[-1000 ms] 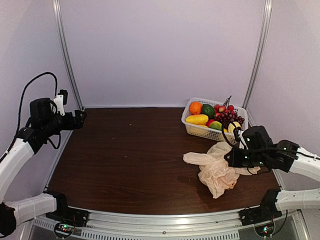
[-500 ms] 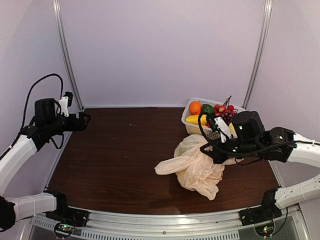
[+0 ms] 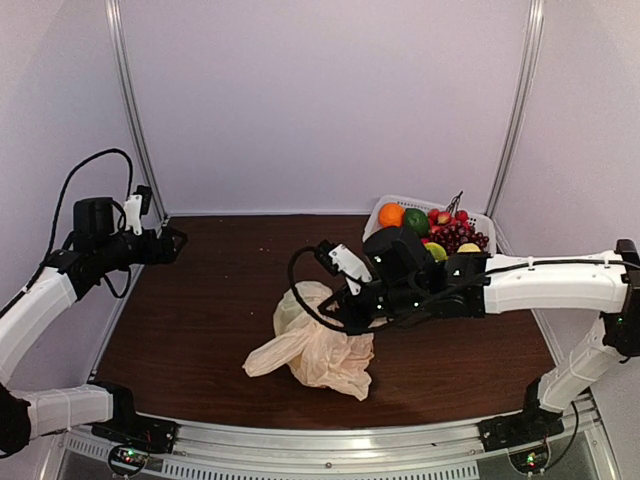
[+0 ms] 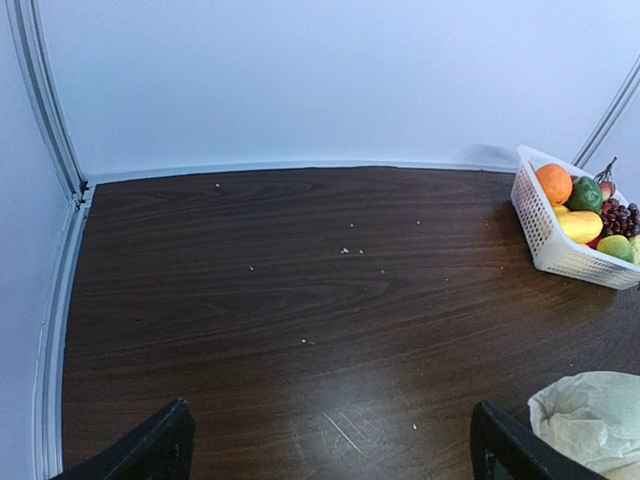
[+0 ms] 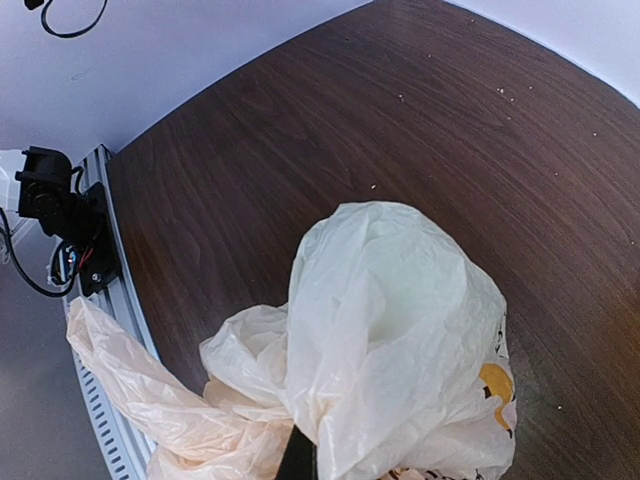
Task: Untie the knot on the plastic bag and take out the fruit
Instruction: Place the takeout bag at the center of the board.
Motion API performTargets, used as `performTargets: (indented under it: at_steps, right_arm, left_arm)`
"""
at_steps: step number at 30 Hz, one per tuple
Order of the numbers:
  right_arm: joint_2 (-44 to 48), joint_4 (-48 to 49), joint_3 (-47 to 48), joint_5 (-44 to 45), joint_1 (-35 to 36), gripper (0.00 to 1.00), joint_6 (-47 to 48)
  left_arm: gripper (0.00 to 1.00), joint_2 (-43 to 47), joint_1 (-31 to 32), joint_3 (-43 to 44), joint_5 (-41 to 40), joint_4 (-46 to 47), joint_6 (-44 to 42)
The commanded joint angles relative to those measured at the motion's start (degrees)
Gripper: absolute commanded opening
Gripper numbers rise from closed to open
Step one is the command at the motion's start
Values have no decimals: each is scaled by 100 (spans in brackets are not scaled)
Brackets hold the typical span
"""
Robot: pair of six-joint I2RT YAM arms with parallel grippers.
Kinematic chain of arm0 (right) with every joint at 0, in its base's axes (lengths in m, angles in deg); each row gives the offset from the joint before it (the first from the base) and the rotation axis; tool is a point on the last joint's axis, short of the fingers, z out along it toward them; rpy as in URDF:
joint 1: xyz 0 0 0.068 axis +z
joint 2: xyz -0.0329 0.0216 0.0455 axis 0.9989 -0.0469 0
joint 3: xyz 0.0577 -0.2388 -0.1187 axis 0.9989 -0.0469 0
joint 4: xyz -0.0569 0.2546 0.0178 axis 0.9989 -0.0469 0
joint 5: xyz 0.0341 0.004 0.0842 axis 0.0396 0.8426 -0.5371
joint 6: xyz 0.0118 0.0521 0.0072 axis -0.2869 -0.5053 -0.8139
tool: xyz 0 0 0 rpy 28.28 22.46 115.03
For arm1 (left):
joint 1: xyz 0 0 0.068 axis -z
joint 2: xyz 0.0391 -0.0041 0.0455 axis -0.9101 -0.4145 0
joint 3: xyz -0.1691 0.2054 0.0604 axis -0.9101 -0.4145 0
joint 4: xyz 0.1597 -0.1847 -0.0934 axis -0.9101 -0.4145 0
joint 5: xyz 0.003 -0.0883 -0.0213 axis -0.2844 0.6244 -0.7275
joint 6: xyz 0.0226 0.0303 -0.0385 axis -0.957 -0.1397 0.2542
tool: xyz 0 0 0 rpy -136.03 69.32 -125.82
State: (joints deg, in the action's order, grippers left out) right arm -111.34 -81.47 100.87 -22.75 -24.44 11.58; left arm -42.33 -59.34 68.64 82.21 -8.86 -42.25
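Bag: thin, crinkled, translucent cream plastic, held over the table a little left of centre and toward the near edge, apart from the basket. Its upper part was drawn up into a rounded, puffed dome; a loose flared tail of plastic trailed out to the near left above the wood. A yellow-orange patch showed at one lower side in the right wrist view; whether print or contents could not be told. The knot could not be made out among the bunched folds. Right gripper: fingers pressed together, pinching a gather of the bag's plastic at its upper right side, the arm stretched low across the table from the right. Left gripper: fingers spread wide, holding nothing, raised at the far left edge of the table, well apart from the bag. Basket: white lattice, at the far right corner, partly hidden behind the right arm in the top view; it held an orange, a dark green piece, a long yellow mango and dark grapes. Table: dark brown wood grain, scattered with small pale specks, pale walls on three sides.
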Motion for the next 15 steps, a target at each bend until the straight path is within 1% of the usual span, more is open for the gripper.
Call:
performTargets:
  at_steps: [1,6,12,15]
  right_arm:
    - [-379,372,325,-169,15,0,350]
    - [-727,456,267,-44,-35,0,397]
    - [-1035,947,-86,-145,-65,0,115]
    - [-1083,1021,-125,-154,-64,0,19]
  left_arm:
    - [98,-4,14,-111,293,224,-112]
    - [98,-62,18,-111,480,254,-129]
    - [98,-79,62,-128,623,315,-136]
    - [98,-138,138,-129,660,312,-137]
